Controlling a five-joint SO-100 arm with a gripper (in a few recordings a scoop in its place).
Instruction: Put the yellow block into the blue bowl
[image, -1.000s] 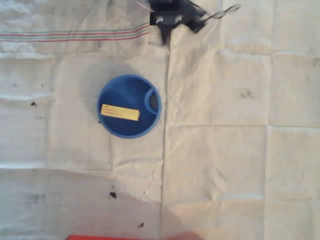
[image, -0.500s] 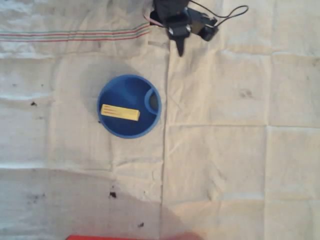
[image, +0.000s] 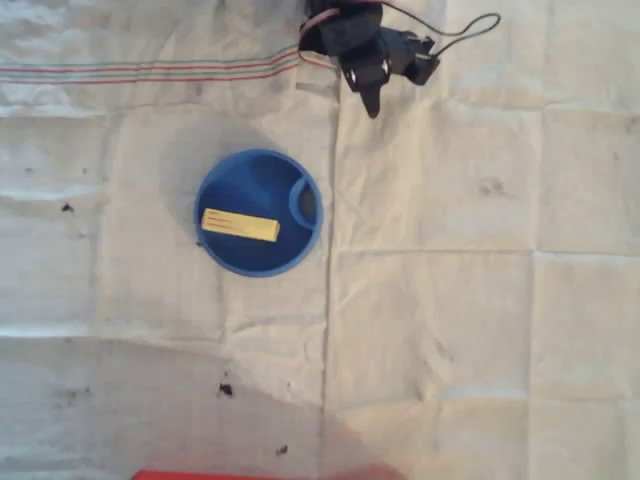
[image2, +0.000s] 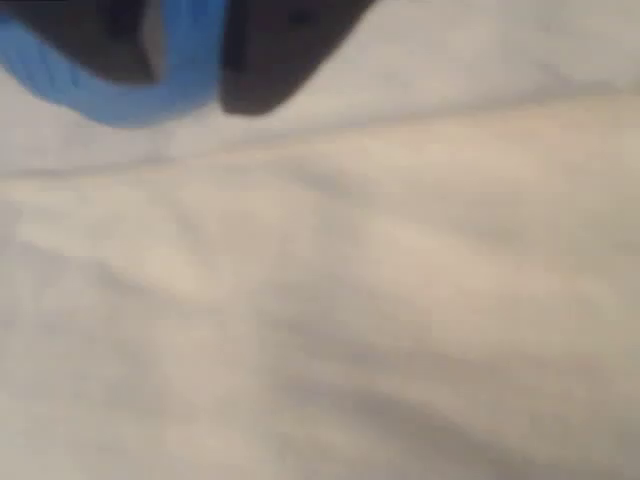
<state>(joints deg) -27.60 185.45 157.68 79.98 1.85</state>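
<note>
Bowl (image: 258, 212): round blue plastic, well apart from the pincer.
Block (image: 240, 224): thin yellow bar lying inside the bowl.
Cloth (image: 450, 300): creased, off-white.
Pincer (image: 371, 102): empty, jaw state unclear; shifted slightly right since before.

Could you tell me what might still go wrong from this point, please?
Little seems at risk: the yellow block lies flat inside the blue bowl, and the gripper is near the top edge, apart from both. A low sweep of the arm could catch the creased cloth and drag the bowl. The loose cable might snag.
</note>
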